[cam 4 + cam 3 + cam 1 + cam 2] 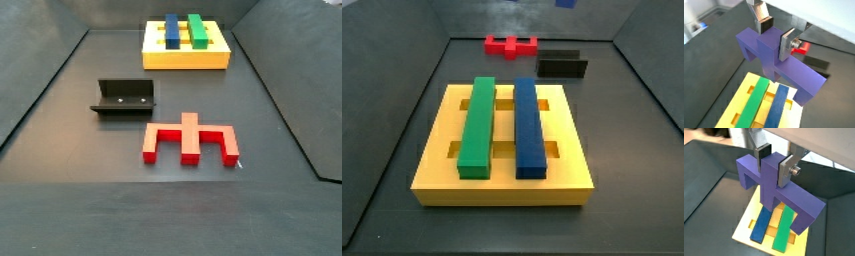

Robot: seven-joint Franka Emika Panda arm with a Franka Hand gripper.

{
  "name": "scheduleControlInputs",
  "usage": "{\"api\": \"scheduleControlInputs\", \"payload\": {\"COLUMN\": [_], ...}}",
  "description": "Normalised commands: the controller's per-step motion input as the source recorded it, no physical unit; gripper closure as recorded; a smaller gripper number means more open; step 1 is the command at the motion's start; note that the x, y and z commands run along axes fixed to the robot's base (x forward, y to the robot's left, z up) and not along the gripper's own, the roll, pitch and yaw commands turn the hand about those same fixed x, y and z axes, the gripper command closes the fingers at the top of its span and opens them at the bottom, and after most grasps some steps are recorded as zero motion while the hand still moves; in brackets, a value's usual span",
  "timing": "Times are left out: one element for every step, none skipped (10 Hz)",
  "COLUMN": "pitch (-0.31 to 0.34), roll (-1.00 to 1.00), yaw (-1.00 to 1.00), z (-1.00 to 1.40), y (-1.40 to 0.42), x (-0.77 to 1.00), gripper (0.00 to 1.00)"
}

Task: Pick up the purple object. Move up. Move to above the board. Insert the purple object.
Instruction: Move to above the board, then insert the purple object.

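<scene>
While pincer [775,34] (clamped) grips purple object [777,62].

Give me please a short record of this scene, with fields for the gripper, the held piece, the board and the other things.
gripper: gripper shut on the purple object, raised over the board in both wrist views; neither side view shows it
held piece: purple object, hanging clear of the board
board: board, yellow, flat on the floor
in board: green bar and blue bar, side by side
floor: red block; fixture beside it
</scene>
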Motion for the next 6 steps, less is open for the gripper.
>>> {"api": "scheduleControlInputs", "payload": {"pitch": [0.188,0.225,0.228,0.213,0.183,0.000], "roll": [0.02,0.03,0.04,0.04,0.04,0.00], "yaw": [1.00,1.00,0.75,0.51,0.26,0.00], "z": [0.03,0.03,0.03,0.03,0.03,0.00], "y": [-0.04,-0.03,-0.03,-0.03,-0.03,0.00], "x": [0.06,0.06,0.07,0.07,0.08,0.03], "gripper": [1.00,1.00,1.00,1.00,1.00,1.00]}}
